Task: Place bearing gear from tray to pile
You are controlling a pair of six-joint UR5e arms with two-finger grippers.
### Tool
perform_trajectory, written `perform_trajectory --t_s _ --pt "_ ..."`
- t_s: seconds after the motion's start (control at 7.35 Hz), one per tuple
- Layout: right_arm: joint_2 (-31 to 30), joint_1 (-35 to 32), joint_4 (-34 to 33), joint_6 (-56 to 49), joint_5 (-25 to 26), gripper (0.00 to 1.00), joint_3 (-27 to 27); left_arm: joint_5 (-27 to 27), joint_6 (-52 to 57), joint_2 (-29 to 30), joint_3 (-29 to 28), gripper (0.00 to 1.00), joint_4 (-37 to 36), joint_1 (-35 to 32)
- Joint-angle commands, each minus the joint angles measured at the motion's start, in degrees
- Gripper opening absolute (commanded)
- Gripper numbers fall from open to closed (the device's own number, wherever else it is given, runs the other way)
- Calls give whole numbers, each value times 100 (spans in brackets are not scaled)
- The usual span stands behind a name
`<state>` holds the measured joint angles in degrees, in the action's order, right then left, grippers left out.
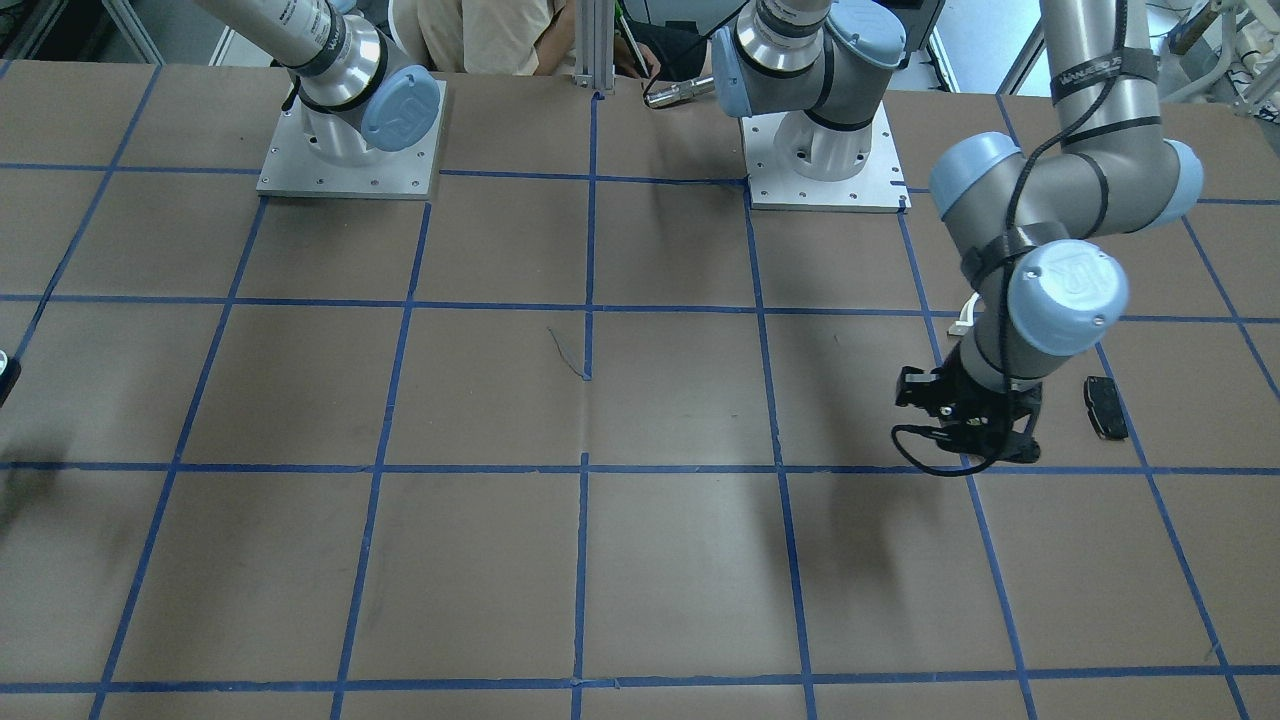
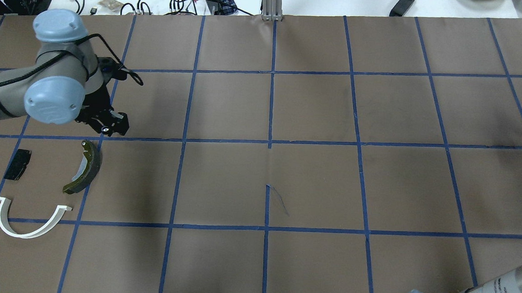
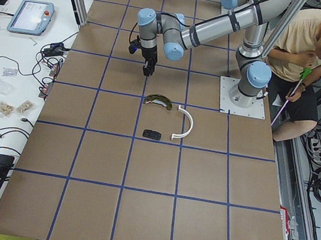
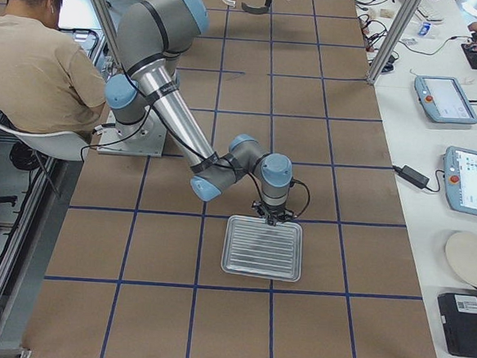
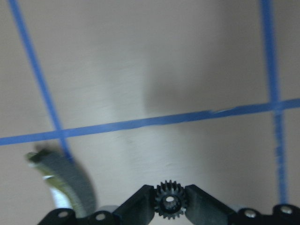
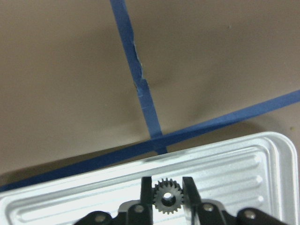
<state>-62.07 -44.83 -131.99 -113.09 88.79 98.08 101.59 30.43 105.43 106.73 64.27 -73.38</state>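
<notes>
1. Overhead: the left gripper [image 2: 109, 127] hangs just past the brake shoe [image 2: 85, 167]. The black pad [image 2: 17, 164] and white half-ring [image 2: 29, 225] lie farther back towards the robot.
2. Left wrist: it pinches a small gear [image 5: 168, 202].
3. Right wrist: the right gripper [image 6: 166, 187] pinches a second gear [image 6: 165, 197] over the tray [image 6: 243, 173].

On my front feed the brown paper-covered table [image 1: 640, 560] carries a grid of blue tape lines [image 1: 590, 380]. The grey left arm [image 1: 1060, 290], on the view's right, bends down so its black left gripper [image 1: 1000, 440] hangs near a tape crossing; I cannot tell how its jaws stand. Just beside it, not touching, lies a small black rectangular pad [image 1: 1105, 407]. Both arms rise from square silver base plates [image 1: 350, 180] at the top
</notes>
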Motion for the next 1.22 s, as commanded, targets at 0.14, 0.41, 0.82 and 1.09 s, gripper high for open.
perform_trajectory --t_s 0.14,0.41,0.82,1.09 --pt "-707 -1321 323 3221 16 0 552 28 1685 162 259 0 -528 1177" --pt "-1401 -2630 427 5260 199 1 940 19 1686 232 488 7 -863 1195" --pt "-1449 -4897 481 8758 525 1 959 54 1765 277 445 100 -899 1195" --pt "-1046 -5893 403 10677 464 0 880 2 1712 277 419 100 -890 1186"
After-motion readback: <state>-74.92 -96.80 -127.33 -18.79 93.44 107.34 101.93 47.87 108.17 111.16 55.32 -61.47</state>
